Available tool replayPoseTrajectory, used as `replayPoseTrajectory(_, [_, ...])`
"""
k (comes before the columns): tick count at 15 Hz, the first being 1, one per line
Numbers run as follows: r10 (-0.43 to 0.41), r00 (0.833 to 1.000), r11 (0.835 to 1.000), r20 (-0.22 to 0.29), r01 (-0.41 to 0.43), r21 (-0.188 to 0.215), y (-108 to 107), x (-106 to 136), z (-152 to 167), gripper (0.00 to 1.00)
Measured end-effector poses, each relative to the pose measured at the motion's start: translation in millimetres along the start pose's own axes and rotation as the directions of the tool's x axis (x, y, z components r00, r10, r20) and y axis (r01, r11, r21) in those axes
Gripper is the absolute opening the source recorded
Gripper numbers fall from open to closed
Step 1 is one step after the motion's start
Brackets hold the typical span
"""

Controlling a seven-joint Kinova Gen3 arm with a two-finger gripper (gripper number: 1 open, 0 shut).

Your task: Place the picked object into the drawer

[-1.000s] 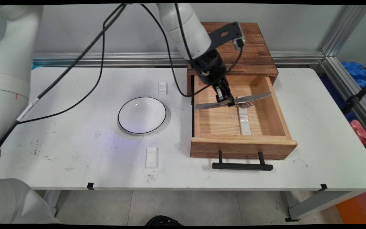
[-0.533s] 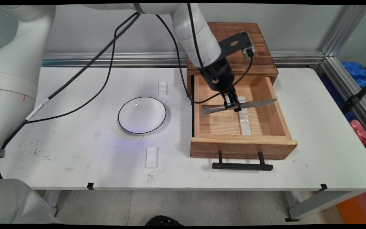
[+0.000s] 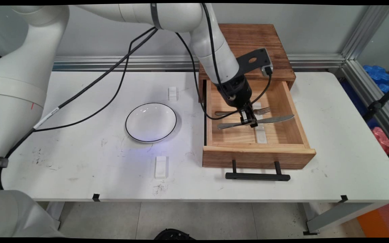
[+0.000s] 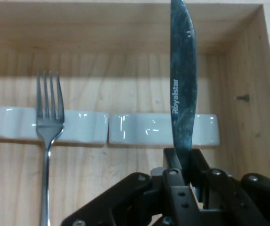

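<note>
Overhead, in the main view, the end effector (image 3: 249, 120) is reaching down into the open wooden drawer (image 3: 299, 130) and is gripping a knife (image 3: 275, 118) near its middle. The knife is lying roughly level, its long axis running across the drawer from left to right, with the blade pointing toward the drawer's right wall. A fork (image 3: 230, 112) is resting just behind the knife, nearly parallel to it, with its tines on a white rest (image 3: 260, 133) that is running front to back along the drawer floor. Outside the drawer, a white bowl (image 3: 151, 122) and two small white blocks (image 3: 161, 167) are sitting on the tabletop (image 3: 79, 162), well apart from the end effector.

Along the hand view, the fingers (image 4: 198, 165) are clenching on the knife (image 4: 181, 89), whose blade is extending straight away from the camera, above the right-hand white rest (image 4: 149, 129). The fork (image 4: 49, 122) is lying parallel, off to the left, its tines crossing the left-hand rest. The drawer wall (image 4: 248, 94) is standing near the knife on the right.
</note>
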Motion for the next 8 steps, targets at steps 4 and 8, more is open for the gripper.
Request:
replayPoseTrajectory(4, [0.003,1.0,1.0,0.005,-0.003,-0.002,-2,-6,12,0.0])
replayPoseTrajectory(8, [0.004,1.0,1.0,0.006,-0.004,-0.003,-5,-13,24,0.0])
